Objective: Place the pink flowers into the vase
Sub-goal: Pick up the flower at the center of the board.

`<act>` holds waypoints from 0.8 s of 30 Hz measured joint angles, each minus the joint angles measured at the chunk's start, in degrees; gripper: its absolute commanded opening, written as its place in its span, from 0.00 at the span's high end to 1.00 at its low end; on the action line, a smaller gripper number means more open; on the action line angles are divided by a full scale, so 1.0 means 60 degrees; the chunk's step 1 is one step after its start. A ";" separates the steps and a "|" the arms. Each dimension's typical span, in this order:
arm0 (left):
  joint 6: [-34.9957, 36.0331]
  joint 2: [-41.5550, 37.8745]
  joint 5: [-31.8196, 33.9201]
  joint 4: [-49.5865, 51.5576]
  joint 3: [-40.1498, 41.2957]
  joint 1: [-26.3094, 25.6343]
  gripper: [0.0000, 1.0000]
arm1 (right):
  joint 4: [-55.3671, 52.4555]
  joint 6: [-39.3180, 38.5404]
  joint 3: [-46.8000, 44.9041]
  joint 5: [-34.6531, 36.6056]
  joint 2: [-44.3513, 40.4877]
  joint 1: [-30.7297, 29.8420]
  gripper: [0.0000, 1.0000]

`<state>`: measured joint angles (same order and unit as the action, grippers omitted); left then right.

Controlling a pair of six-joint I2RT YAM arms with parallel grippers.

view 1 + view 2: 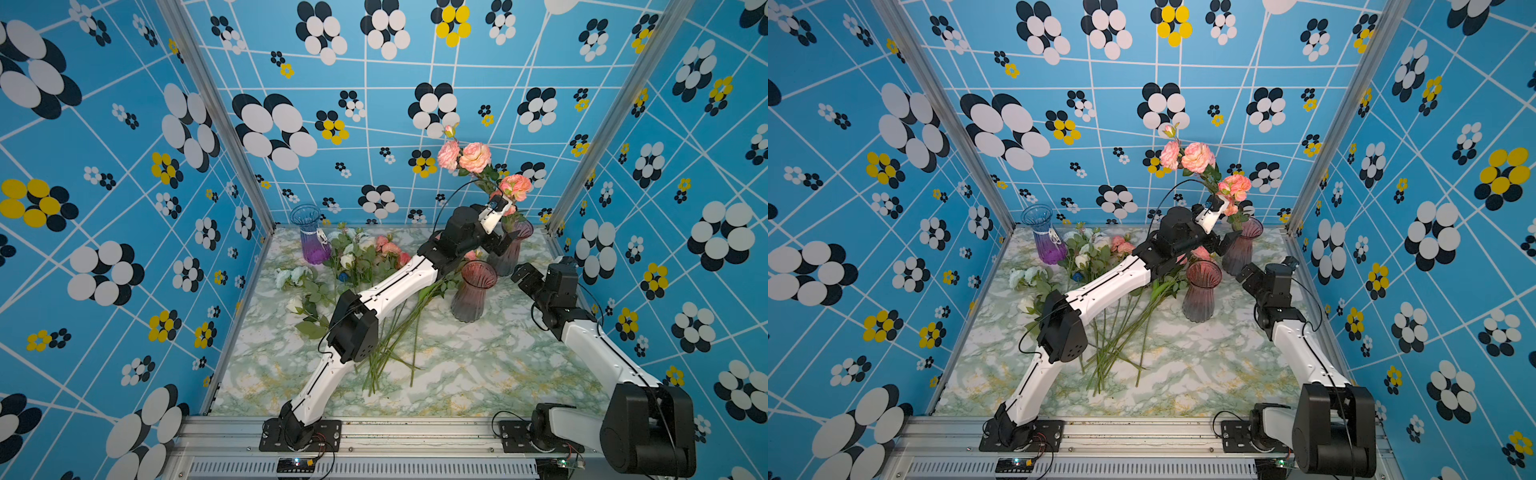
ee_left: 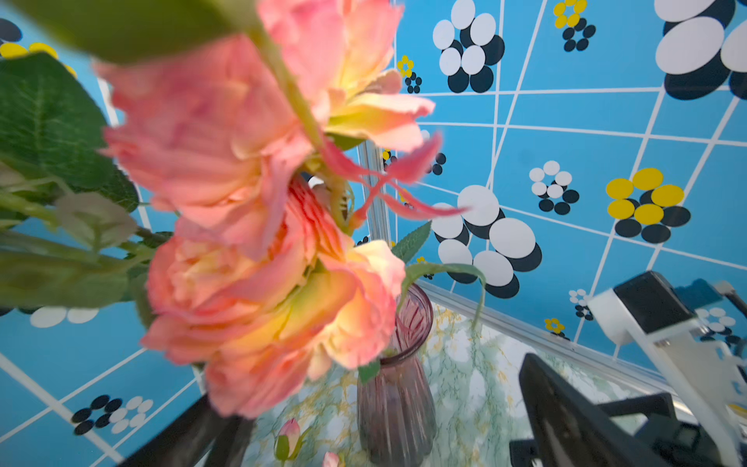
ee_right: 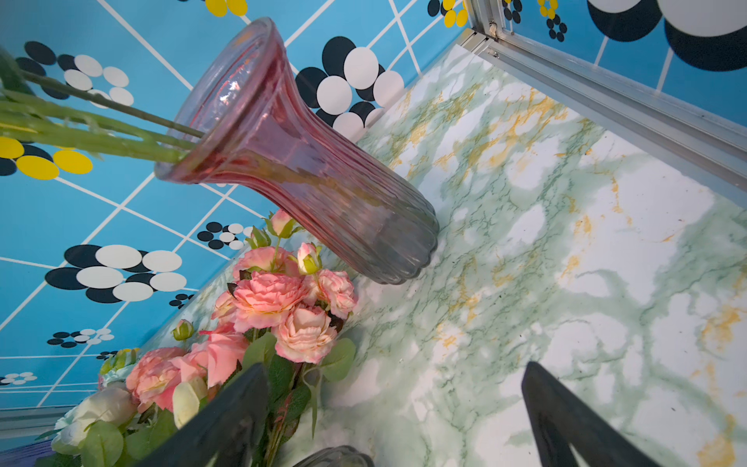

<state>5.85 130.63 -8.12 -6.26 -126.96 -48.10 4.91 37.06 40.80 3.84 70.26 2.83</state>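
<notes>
Jaws on the left arm [image 1: 399, 282] are released and spread wide, with the ribbed pink vase [image 2: 396, 404] at the table's [image 1: 478, 365] far right corner seen between them; whether it is touched cannot be told. In that vase the pink flowers [image 1: 473, 157] are stood, their blooms blurred and cut off in the left wrist view. On the right arm [image 1: 590, 345] the jaws are parted too, nothing gripped. More pink blooms [image 1: 390, 248] are seen lying mid-table, stems partly hidden under the left arm.
</notes>
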 measured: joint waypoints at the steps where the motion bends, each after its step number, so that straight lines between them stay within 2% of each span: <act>1: 0.0044 -0.0291 0.0000 -0.0036 0.0393 0.0004 0.01 | -0.0004 0.0007 0.0000 -0.0018 -0.0033 0.0000 0.01; 7: 0.0229 -0.1854 -0.0004 -0.0543 0.2579 0.0098 0.00 | -0.0248 -0.0007 0.0000 -0.0022 -0.0565 0.0000 0.01; 18: 0.0098 -0.4000 0.0124 -0.1147 0.5162 0.0867 0.00 | -0.0565 -0.0295 0.0000 -0.0007 -0.1228 -0.0357 0.01; 21: -0.0244 -0.4550 0.0525 -0.0590 0.5676 0.1202 0.00 | -0.0721 -0.0543 0.0000 0.0073 -0.1362 -0.0692 0.01; 24: -0.0794 -0.4903 0.0984 0.0652 0.5778 0.1749 0.00 | -0.0758 -0.0856 0.0004 0.0091 -0.1530 -0.0998 0.01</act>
<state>1.08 101.21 -2.22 -2.35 -92.29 -37.60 0.36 31.92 40.82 4.38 61.08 -3.16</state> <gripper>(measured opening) 0.995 0.991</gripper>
